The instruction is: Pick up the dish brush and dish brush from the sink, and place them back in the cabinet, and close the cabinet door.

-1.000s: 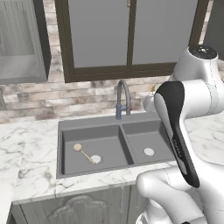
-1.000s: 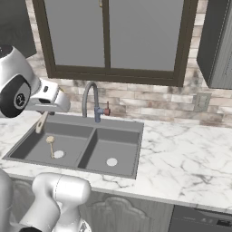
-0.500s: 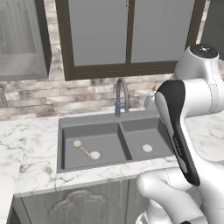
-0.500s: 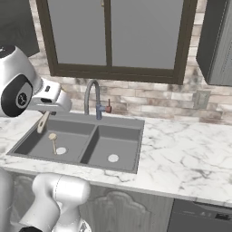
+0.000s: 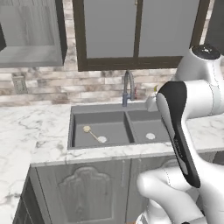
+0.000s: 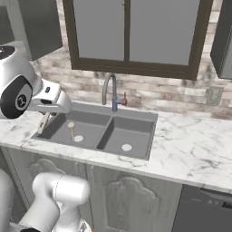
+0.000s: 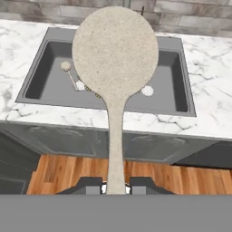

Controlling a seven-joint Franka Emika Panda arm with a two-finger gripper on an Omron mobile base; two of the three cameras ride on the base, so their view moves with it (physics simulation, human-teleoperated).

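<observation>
My gripper (image 7: 115, 186) is shut on the thin handle of a dish brush (image 7: 115, 50), whose round cream head stands straight ahead of the hand. In the right base view the gripper (image 6: 49, 113) hangs over the sink's left back corner, with the held brush (image 6: 42, 126) angled down. The other dish brush (image 5: 92, 133) (image 6: 71, 129) (image 7: 67, 67) lies in the left basin of the dark grey sink (image 5: 140, 127) (image 6: 136, 136) (image 7: 38, 79). The cabinet (image 5: 28, 57) stands open at the upper left, its shelf bare. Its door (image 6: 38, 27) is swung out.
A curved steel tap (image 5: 127, 87) (image 6: 108, 88) rises behind the sink. Above it is a dark-framed window (image 5: 138, 30). Marble counter (image 5: 26, 131) runs to both sides. Grey base cabinets (image 5: 81, 192) and a wooden floor (image 7: 59, 174) lie below, and a dishwasher front (image 6: 204, 213) is at the right.
The whole picture has shifted, so the camera has moved: the sink sits farther right and the open cabinet shows more fully. The gripper still holds the brush.
</observation>
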